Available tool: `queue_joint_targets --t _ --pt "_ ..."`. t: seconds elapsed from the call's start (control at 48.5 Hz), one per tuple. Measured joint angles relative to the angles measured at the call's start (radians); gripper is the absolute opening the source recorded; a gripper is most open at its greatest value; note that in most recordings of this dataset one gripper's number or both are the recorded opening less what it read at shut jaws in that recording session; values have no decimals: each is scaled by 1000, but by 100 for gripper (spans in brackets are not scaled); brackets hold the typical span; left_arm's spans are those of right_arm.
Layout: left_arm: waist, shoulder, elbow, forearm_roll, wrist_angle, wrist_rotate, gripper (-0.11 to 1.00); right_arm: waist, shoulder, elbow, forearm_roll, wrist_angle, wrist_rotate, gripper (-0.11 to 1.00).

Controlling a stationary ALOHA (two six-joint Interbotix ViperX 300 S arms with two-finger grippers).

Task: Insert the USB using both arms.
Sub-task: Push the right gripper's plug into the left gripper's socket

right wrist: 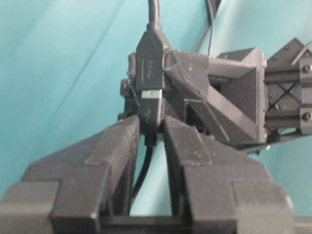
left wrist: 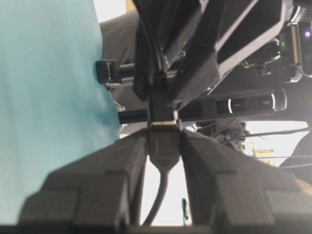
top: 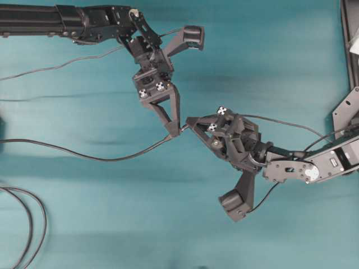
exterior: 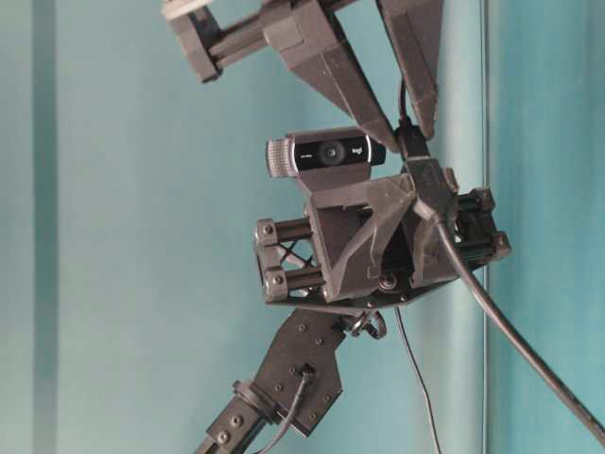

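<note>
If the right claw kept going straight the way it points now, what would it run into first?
Most likely the left claw. The right claw points tip-to-tip at it, each shut on one connector, the USB already meeting the socket. Depth looks aligned.

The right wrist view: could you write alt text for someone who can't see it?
Two black cable ends meet end to end, the USB with a silver strip showing at the socket end. The right gripper pinches the plug; the left gripper holds the socket against teal cloth.

Lighting was even and fairly bright overhead, with soft banded shadows on the teal table [top: 84,224]. Left wrist background was blown out white. Both wrist views had near fingers [right wrist: 117,146] blurred.
</note>
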Motion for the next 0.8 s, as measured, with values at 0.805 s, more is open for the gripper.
queue_joint_targets --t 0.805 --pt "0 0 2 2 9 2 24 0 3 -12 -2 -25 -3 20"
